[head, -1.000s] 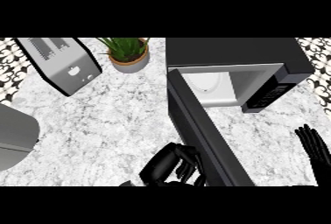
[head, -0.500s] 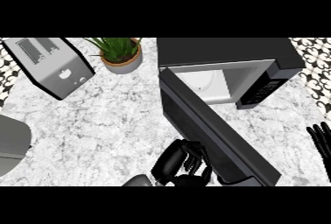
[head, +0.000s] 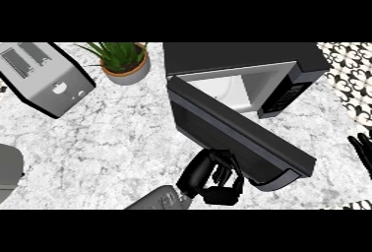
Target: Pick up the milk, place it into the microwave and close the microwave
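Milk is not something I can pick out: the only place it might be is the pale inside of the microwave, and the half-closed door hides most of that space, so I cannot tell where it stands.

Nearest the lower edge, the left hand [head: 212, 181] comes up off its grey forearm with its fingers bent and clenched on nothing, their backs against the outer face of the microwave door [head: 232, 133] near its free end. The door is dark and hangs partly open, slanting from its hinge at the left front corner of the oven down toward the lower right.

At the right edge the right hand [head: 361, 153] rests with its fingers straight and relaxed, apart from everything else.

To the left a rounded grey thing [head: 7, 172] is cut off by the edge; I cannot tell what it is. All of this is on a white and grey marble counter [head: 109, 138].

Farther back, the microwave [head: 240, 56] is a dark box with a strip of buttons [head: 286, 96] on its right front. Well to the left of it lies a silver toaster [head: 45, 76] with 2 slots, and between the 2 stands 1 green plant in a clay pot [head: 125, 63].
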Controlling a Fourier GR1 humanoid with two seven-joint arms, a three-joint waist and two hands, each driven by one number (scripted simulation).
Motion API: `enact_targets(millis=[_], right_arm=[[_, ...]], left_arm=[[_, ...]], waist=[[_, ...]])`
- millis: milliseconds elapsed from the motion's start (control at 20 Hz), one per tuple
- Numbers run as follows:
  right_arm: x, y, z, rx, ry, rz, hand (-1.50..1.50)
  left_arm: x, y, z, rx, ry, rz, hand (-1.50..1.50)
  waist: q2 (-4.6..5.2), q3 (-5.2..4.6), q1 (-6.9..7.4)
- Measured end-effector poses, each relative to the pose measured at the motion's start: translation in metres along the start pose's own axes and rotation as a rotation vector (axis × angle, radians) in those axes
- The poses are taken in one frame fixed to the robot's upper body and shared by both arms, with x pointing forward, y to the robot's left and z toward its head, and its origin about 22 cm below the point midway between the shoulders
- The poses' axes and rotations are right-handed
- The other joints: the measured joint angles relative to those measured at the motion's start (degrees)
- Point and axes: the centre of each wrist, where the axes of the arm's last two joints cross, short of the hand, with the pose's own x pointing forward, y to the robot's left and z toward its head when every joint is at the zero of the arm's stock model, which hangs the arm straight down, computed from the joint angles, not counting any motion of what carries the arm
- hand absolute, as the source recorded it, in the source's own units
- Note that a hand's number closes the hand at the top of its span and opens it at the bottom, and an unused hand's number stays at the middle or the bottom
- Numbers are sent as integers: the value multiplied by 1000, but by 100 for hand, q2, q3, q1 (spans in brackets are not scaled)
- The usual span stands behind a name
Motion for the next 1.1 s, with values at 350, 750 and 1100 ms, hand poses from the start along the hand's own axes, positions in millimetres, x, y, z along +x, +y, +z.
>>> enact_targets(millis=[350,750,1100], right_arm=[[23,-3,-21,86,-22,-5,-150],[47,-18,-42,132,-59,28,-150],[86,-41,-72,163,-144,222,150]], left_arm=[[17,2,-18,123,-46,41,150],[30,13,-40,309,-36,52,-150],[39,25,-61,412,12,54,-150]], waist=[[36,-6,-253],[109,2,-466],[170,5,-685]])
